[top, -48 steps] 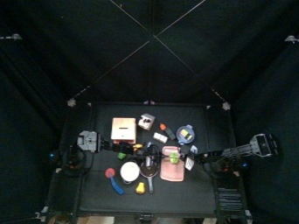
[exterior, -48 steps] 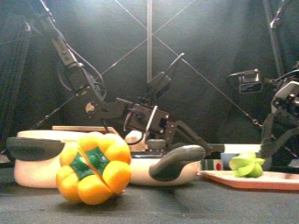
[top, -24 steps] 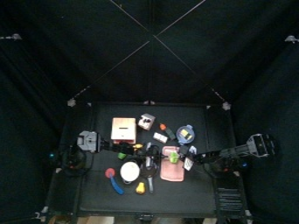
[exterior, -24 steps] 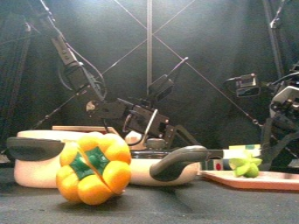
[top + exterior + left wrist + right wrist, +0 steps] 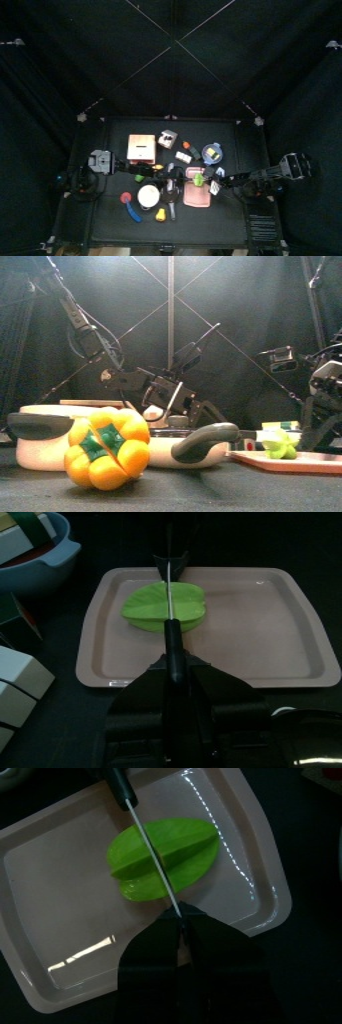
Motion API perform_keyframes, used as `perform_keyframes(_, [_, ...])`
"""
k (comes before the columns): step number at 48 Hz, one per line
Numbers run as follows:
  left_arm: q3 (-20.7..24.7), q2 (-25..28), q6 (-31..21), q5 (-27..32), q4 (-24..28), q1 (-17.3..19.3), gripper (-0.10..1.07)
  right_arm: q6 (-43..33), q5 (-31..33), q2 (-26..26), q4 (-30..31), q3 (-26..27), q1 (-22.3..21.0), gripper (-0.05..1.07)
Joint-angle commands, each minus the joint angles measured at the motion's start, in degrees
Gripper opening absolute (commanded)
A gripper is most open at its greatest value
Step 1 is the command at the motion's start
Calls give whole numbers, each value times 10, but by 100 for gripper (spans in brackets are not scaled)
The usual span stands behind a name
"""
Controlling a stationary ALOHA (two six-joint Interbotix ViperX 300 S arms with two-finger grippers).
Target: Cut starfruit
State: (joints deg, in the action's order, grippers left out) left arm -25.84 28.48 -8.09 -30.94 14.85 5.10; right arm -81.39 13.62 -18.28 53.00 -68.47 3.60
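Note:
The yellow-green starfruit (image 5: pixel 144 607) lies on the pink board (image 5: pixel 261 632); it also shows in the right wrist view (image 5: pixel 198 853), the top view (image 5: pixel 198 176) and the front view (image 5: pixel 278 444). A thin knife (image 5: pixel 170 604) lies across its middle, its black handle towards the left arm (image 5: pixel 120 786). My left gripper (image 5: pixel 170 657) is partly open, with the knife coming out between its jaws. My right gripper (image 5: pixel 175 918) is partly open at the blade's other end, at the starfruit's edge.
A blue bowl (image 5: pixel 34 557) and white blocks (image 5: pixel 16 677) stand beside the board. Near the table's front edge are a yellow bell pepper (image 5: pixel 107 448) and a white pot (image 5: pixel 167 444) with a long grey handle. A pink box (image 5: pixel 139 146) sits at the back left.
Both arms have sunk a little. The starfruit and the board have stayed in place.

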Motion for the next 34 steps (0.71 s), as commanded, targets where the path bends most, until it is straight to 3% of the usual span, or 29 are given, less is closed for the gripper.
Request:
perform_keyframes(1, [-3,-4,1,16,2,1,45,-2,2,-1,-3,-3,-1,44])
perform_keyframes(22, [-2,-4,-34,45,9,2,45,-1,-10,30,-4,4,-1,44])
perform_keyframes(34, [-2,-14,-37,48,19,2,45,-1,-6,23,3,10,-1,45])
